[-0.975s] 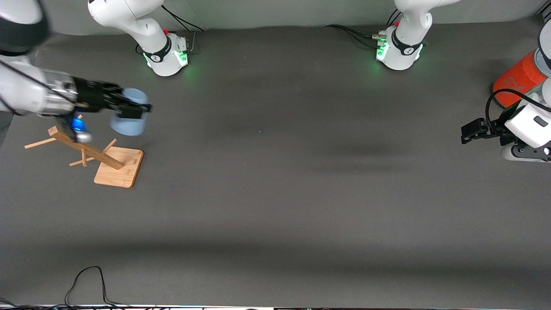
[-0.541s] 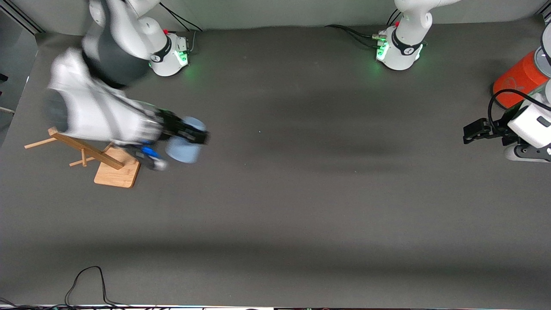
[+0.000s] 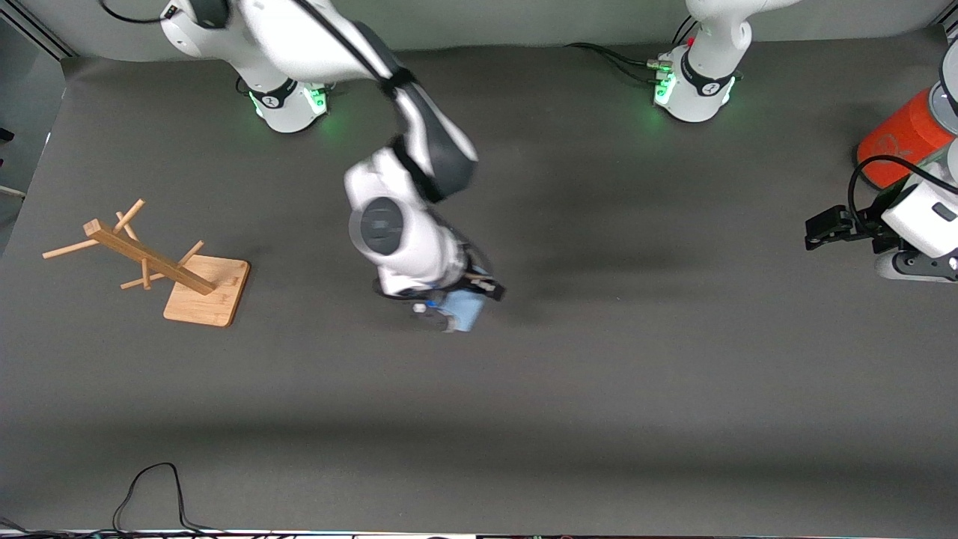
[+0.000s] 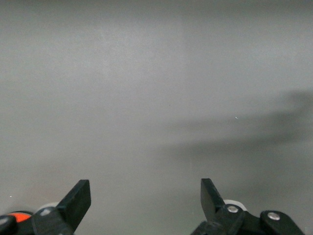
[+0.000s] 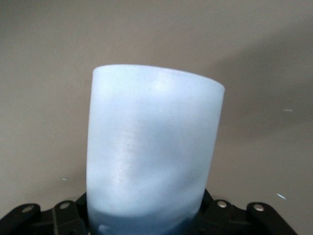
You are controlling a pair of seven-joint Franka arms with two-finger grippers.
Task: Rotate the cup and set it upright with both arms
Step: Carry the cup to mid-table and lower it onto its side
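Observation:
The pale-blue cup (image 3: 462, 311) hangs over the middle of the table, with my right gripper (image 3: 473, 294) shut on it. In the front view the right arm's wrist covers most of the cup. The right wrist view is filled by the cup (image 5: 152, 152), which sticks straight out from the black jaws; the fingers are hidden by it. My left gripper (image 3: 817, 230) waits at the left arm's end of the table, open with nothing between its fingers (image 4: 78, 198). It shows over bare grey mat in the left wrist view.
A wooden peg rack (image 3: 196, 293) on a square base stands toward the right arm's end. A large orange cylinder (image 3: 898, 138) stands by the left arm's wrist. A black cable (image 3: 150, 486) loops at the table edge nearest the front camera.
The right arm has swung from above the wooden rack to over the middle of the table, carrying the cup with it. The left arm has not moved.

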